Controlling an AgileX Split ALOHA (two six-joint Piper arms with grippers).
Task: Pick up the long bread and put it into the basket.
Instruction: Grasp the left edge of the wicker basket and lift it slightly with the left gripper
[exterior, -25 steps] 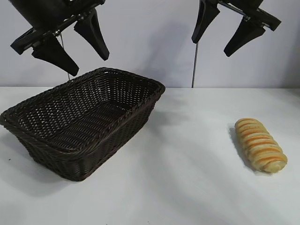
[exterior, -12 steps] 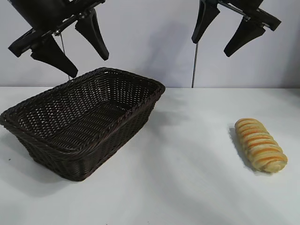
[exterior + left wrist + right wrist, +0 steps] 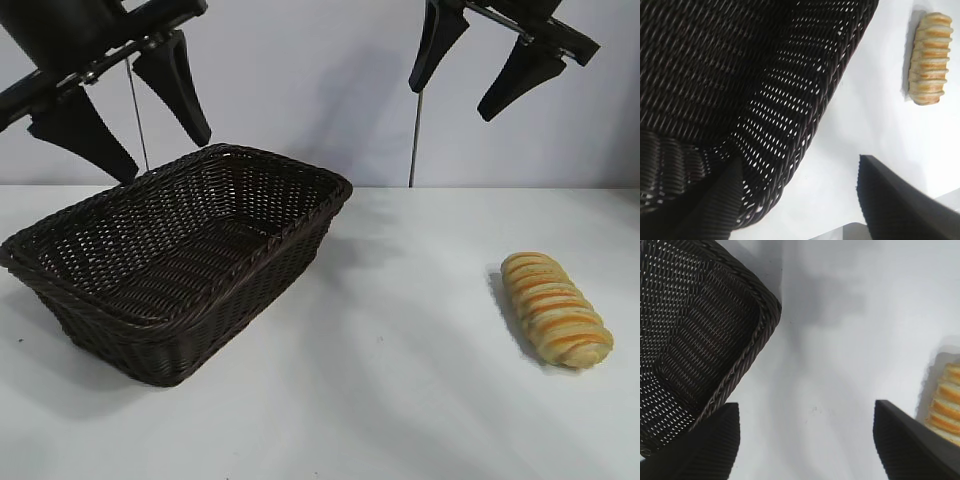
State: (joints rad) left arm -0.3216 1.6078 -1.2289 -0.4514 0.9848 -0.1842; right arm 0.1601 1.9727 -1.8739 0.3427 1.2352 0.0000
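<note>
From outside, my left gripper (image 3: 120, 110) hangs spread wide and empty above the large dark brown woven wicker basket (image 3: 175, 255); my right gripper (image 3: 480, 70), equally wide and empty, hangs high over the white table (image 3: 400, 380), the oblong tan-yellow orange-striped long bread (image 3: 557, 308) below it. My left wrist view shows the basket's braided rim (image 3: 835, 85) under my fingers (image 3: 900, 200), bare table between rim and bread (image 3: 930, 57). My right wrist view shows the bread (image 3: 946, 405) by one finger (image 3: 912, 445).

Plain pale wall (image 3: 320, 90) behind a white table (image 3: 400, 380), soft shadows, even light.
</note>
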